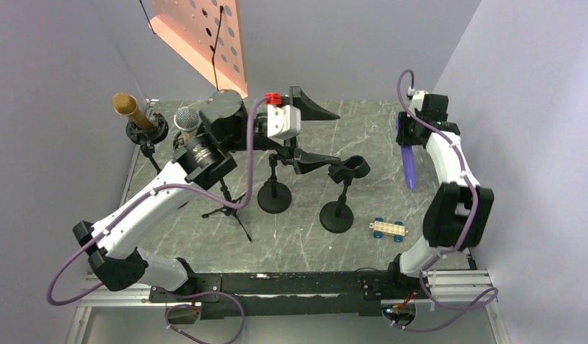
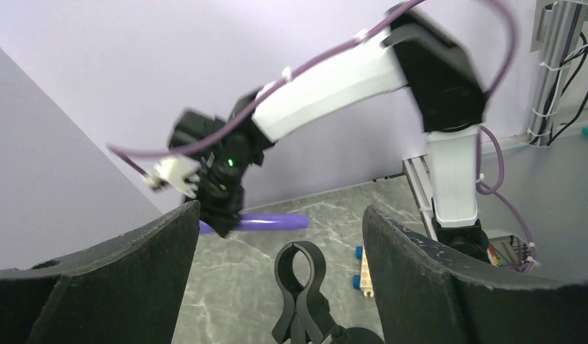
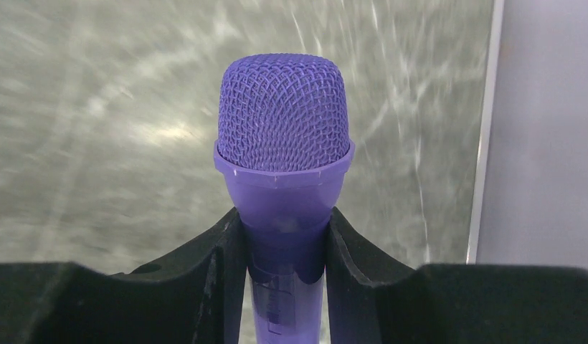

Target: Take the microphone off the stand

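The table [image 1: 305, 244] is grey marble veined with white. Just right of the black stand [image 1: 337, 217] is a cream block [image 1: 389, 228] with blue wheels; farther right, a purple microphone [image 3: 282, 143] — mesh head and body alike. Far left of the stand are a gold microphone [image 1: 126, 106] and a silver microphone [image 1: 186, 118]; behind it, a salmon pegboard [image 1: 201, 32] dotted with holes.

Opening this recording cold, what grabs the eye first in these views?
The purple microphone fills the right wrist view, clamped in the right claw, which holds it over the table's far right side. At the far left a gold microphone sits tilted in its stand, with a silver microphone beside it. The open left claw hangs above an empty clip stand in the middle.
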